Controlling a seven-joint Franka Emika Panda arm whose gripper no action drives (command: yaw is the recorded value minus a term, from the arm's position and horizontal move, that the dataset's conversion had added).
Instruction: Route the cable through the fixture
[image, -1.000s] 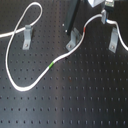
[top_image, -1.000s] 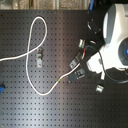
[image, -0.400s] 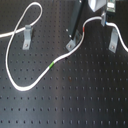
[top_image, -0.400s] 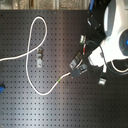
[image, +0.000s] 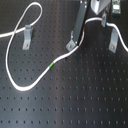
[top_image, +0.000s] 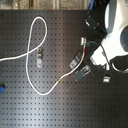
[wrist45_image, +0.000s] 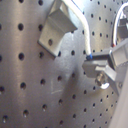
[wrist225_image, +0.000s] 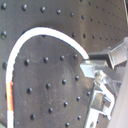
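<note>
The white cable loops around the left upright bracket, dips toward the front, and rises past its green band to my gripper. The gripper is shut on the cable, also in the second wrist view. The red band lies a little way along from the grip. The fixture, a grey bracket on the board, stands a short way from the fingertips with the cable passing its upper edge. It also shows in the second exterior view, beside the gripper.
Two upright grey brackets stand on the black perforated board, one at the first exterior view's left and one at the first exterior view's right. The arm's white body fills the second exterior view's right side. A small blue object sits at its left edge.
The gripper has moved down and sideways beside the fixture, still shut on the cable. The cable's loop on the board has not visibly moved.
</note>
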